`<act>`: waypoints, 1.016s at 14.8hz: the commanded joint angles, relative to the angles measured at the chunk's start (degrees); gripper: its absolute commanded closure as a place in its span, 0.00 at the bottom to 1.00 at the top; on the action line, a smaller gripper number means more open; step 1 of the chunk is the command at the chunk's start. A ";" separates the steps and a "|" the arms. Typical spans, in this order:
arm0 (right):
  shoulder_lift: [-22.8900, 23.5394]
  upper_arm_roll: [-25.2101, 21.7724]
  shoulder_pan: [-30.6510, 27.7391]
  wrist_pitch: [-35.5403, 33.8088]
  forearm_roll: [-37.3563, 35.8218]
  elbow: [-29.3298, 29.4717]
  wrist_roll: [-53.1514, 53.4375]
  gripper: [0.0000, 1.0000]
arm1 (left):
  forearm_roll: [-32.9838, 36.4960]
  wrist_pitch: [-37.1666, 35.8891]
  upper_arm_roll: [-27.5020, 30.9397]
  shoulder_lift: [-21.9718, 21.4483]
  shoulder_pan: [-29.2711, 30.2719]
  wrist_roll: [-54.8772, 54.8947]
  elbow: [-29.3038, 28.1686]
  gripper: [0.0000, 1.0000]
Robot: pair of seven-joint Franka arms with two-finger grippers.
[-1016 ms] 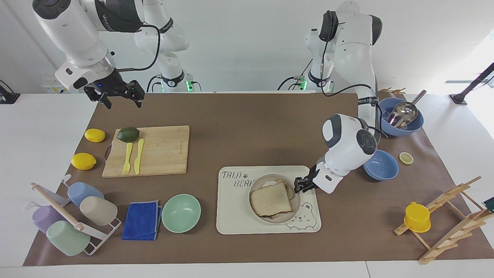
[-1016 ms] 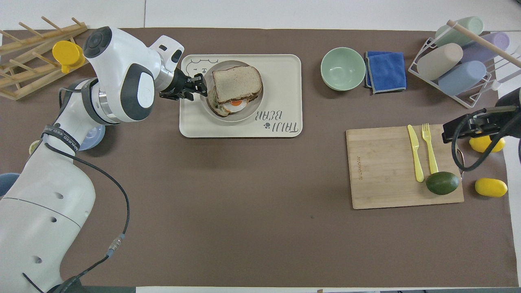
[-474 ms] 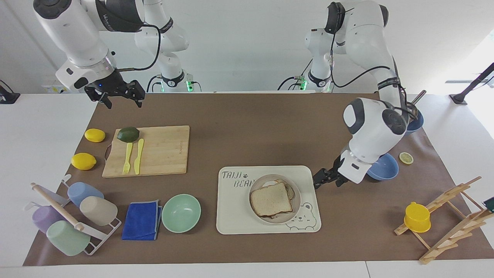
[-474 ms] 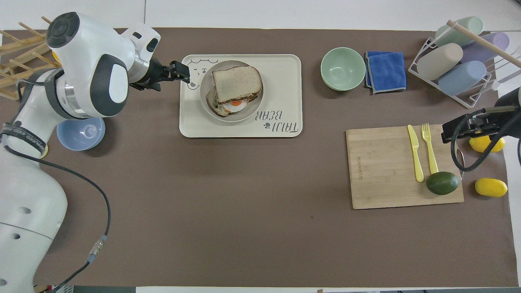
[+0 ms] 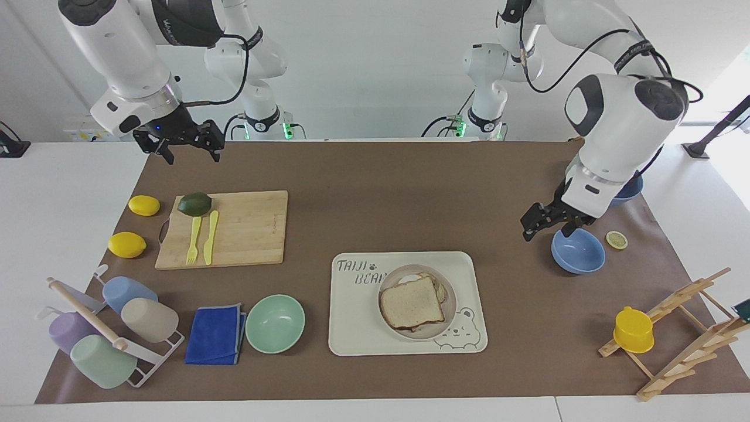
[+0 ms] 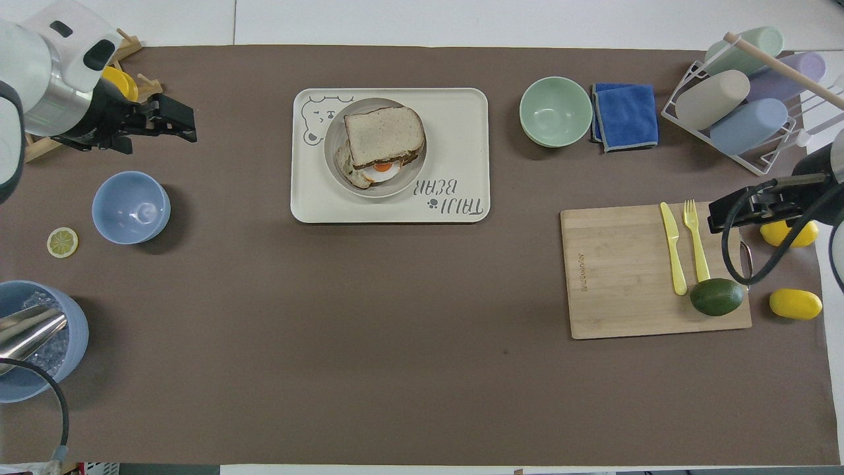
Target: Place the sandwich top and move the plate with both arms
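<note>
The sandwich top [image 5: 412,305] lies on the egg toast on the plate [image 5: 398,275], which stands on the cream bear tray [image 5: 351,316]. In the overhead view the sandwich top [image 6: 384,135] covers most of the plate [image 6: 412,175], and the egg peeks out on the side nearer the robots. My left gripper [image 5: 534,225] is open and empty, raised over the mat beside the small blue bowl [image 5: 578,251], well clear of the tray; it also shows in the overhead view [image 6: 184,122]. My right gripper [image 5: 188,146] is open and waits high over the mat near the cutting board [image 5: 246,228].
A mint-green bowl [image 5: 275,323] and a blue cloth [image 5: 215,334] lie beside the tray toward the right arm's end. An avocado, a fork and a knife lie on the board, with two lemons beside it. A cup rack [image 5: 105,334], a wooden rack [image 5: 679,328] and a big blue bowl [image 6: 33,343] stand at the ends.
My left gripper has drawn back from the plate's edge, risen and moved toward the left arm's end, over the mat by the small blue bowl. The sandwich and the right arm stayed put.
</note>
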 commanded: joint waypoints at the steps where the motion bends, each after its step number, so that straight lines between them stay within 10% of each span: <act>1: -0.67 0.16 -0.27 0.30 -0.21 -0.19 -1.05 0.00 | 3.14 -6.25 -0.34 -5.52 0.71 0.34 -2.97 0.00; 8: -0.67 0.16 -0.27 0.12 -0.21 -0.19 -1.05 0.00 | 5.01 -3.91 -1.91 -19.15 1.05 0.61 -21.94 0.00; 15: -0.67 0.16 -0.27 0.12 -0.21 -0.19 -1.14 0.00 | 4.83 -8.18 -10.01 -14.34 9.05 2.19 -11.88 0.00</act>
